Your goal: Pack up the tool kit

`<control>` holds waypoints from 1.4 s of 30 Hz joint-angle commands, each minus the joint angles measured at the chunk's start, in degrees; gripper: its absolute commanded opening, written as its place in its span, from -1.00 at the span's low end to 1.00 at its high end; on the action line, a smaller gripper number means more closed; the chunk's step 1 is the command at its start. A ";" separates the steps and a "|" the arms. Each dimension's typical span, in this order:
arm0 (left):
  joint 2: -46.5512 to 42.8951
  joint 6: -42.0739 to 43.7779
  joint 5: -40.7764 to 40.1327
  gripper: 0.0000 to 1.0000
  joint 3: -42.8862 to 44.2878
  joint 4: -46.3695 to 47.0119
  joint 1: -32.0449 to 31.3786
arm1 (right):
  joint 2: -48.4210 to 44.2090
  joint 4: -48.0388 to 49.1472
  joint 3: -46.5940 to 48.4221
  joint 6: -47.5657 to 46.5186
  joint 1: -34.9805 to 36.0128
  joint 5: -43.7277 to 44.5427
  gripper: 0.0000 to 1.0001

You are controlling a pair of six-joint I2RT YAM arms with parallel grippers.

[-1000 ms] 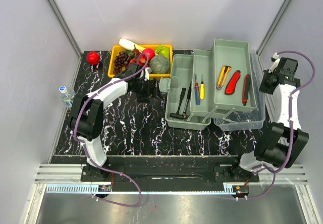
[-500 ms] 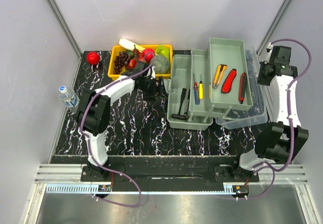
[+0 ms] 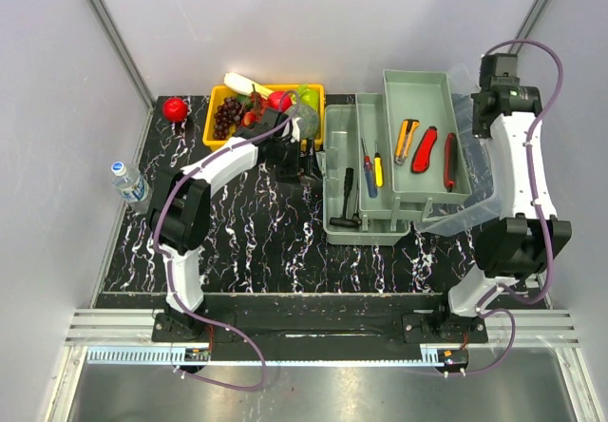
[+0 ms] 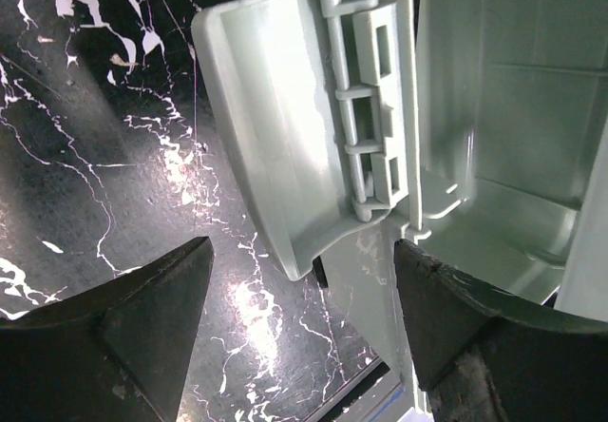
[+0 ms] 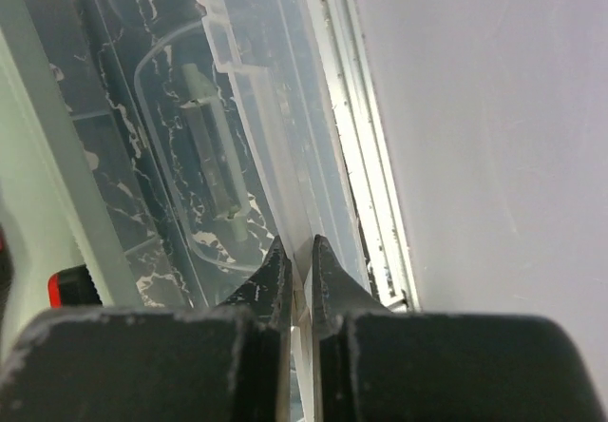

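Grey-green toolbox [image 3: 334, 129] sits open, clear lid [image 3: 472, 211] tilted at right.

Left of the toolbox [image 3: 340, 146] and in front of it, the dark marble table [image 3: 256, 241] lies open; at its far left corner the fruit tray [image 3: 211, 137] and left gripper [image 3: 312, 163] crowd in; its right side is blocked by the tilted-up clear lid [image 3: 470, 215] and the right arm [image 3: 527, 170]

Plain pale walls [image 3: 285, 13] enclose a black white-veined table [image 3: 256, 241], with a ribbed metal rail [image 3: 313, 332] along its near edge.
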 commanded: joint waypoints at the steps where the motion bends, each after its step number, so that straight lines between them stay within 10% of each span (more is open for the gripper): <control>1: 0.25 0.05 0.76 0.62 3.94 0.36 -0.26 | 0.71 1.80 6.62 4.84 5.18 11.80 -1.00; 15: 2.01 -5.14 -4.00 0.61 5.88 -1.05 -2.19 | 0.89 0.83 3.46 9.23 19.07 36.95 -1.00; 42: 3.42 -5.32 -4.26 0.61 5.26 -1.67 -3.25 | 10.46 -4.35 15.05 16.61 36.12 55.50 -0.74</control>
